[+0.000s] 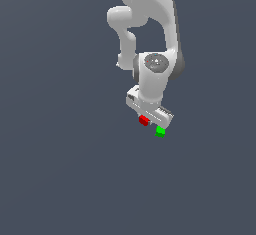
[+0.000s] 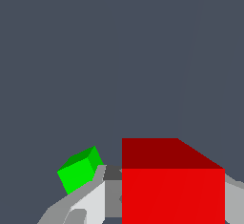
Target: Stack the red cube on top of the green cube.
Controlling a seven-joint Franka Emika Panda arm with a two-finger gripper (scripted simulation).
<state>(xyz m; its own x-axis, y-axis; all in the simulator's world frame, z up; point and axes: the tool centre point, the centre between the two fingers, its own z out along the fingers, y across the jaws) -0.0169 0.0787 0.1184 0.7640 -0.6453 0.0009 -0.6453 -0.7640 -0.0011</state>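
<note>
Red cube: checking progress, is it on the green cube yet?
Not stacked. The red cube sits between the hand's fingers; the green cube lies apart beside it.

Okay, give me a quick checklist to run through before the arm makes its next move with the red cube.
1. Red cube between the gripper fingers: ok, a finger shows on each side in the wrist view.
2. Grip firm: cannot tell.
3. Green cube in sight: ok, both views.
4. Green cube's top free: ok, nothing on it.
5. Red cube over green cube: not ok, they sit side by side, apart.
6. Red cube lifted off the surface: cannot tell.
</note>
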